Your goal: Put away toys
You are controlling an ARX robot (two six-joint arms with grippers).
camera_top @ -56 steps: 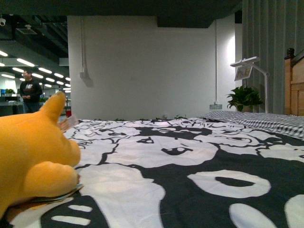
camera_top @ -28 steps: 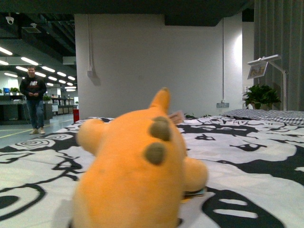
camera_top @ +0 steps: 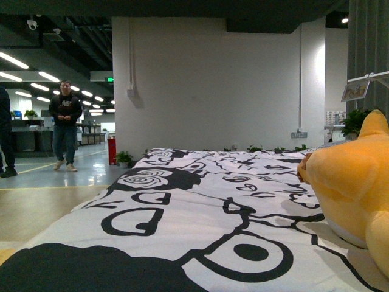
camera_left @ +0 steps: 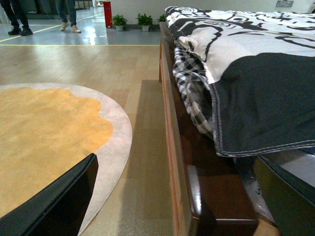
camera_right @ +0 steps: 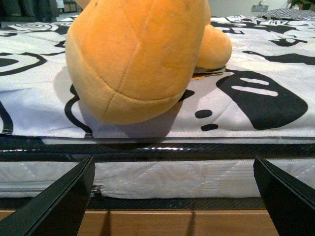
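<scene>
On the black-and-white quilt [camera_top: 200,207], the orange plush toy [camera_right: 142,54] lies close to the mattress edge, with a man [camera_top: 65,125] standing on the far floor. Your right gripper [camera_right: 173,160] hangs spread wide and empty, low against the bed's side, and the toy sits above and beyond its jaws, untouched. Your left gripper [camera_left: 174,160], equally wide and empty, points along the wooden bed frame [camera_left: 197,191], beside a round orange rug [camera_left: 44,132].

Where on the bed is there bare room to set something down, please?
The patterned duvet is bare from the plush toy across to its left edge and far end. Only the right side, where the toy lies, is crowded.
</scene>
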